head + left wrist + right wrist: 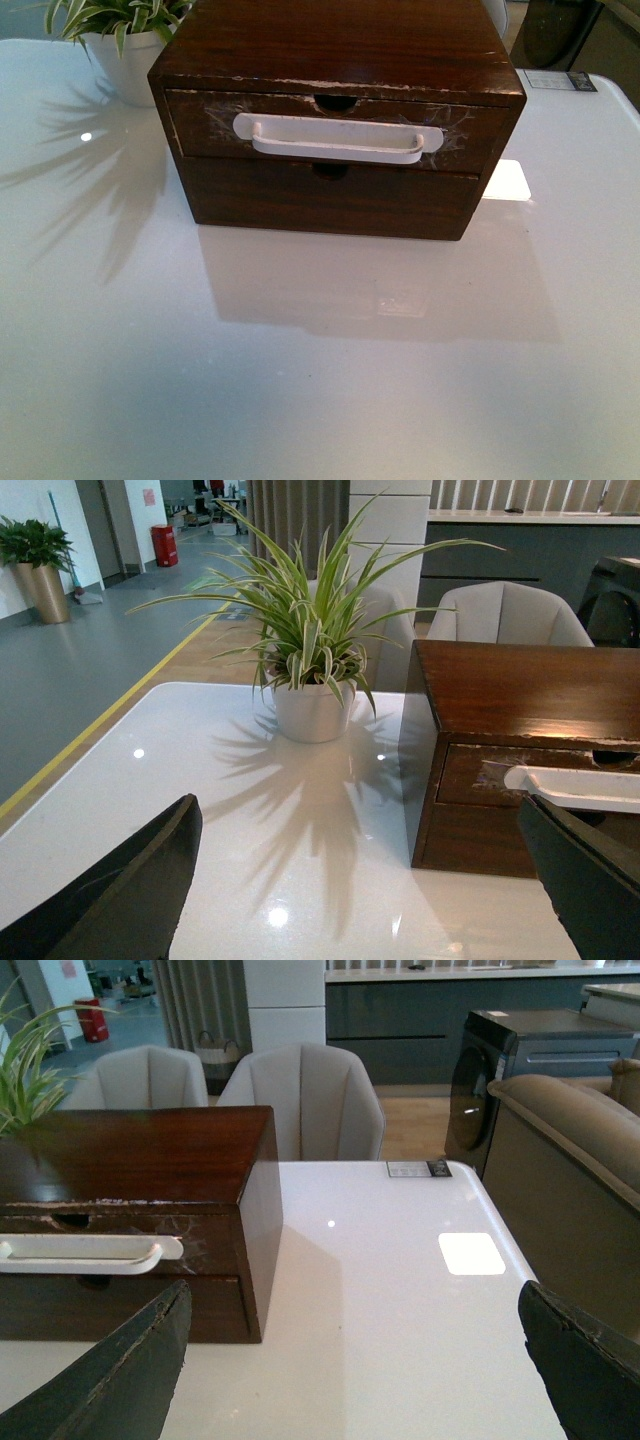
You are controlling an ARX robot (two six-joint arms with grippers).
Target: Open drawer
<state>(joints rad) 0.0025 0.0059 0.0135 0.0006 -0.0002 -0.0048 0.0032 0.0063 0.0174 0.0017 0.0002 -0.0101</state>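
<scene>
The drawer (335, 130) is the upper one of a dark wooden box (340, 40) and it looks closed, its white bar handle (338, 138) not yet touched. It lies ahead of both pairs of fingers, well apart from them. From the left gripper (358, 810) it is forward and off toward the robot's right. From the right gripper (355, 1290) it is forward and off toward the robot's left. The fingers (130, 890) of the left gripper are spread wide and hold nothing, and the same is true for the right ones.

I think several things can go wrong. The white table (300, 380) looks glossy, so the whole box may slide toward the robot when the handle is pulled, if nothing holds it. A grip near one end of the handle may turn the drawer and jam it. Fingers coming in too low would meet the plain lower front (330, 200), which has no handle. The potted plant (312, 705) stands straight ahead of the left fingers, just beside the box, so a careless reach may push it.
</scene>
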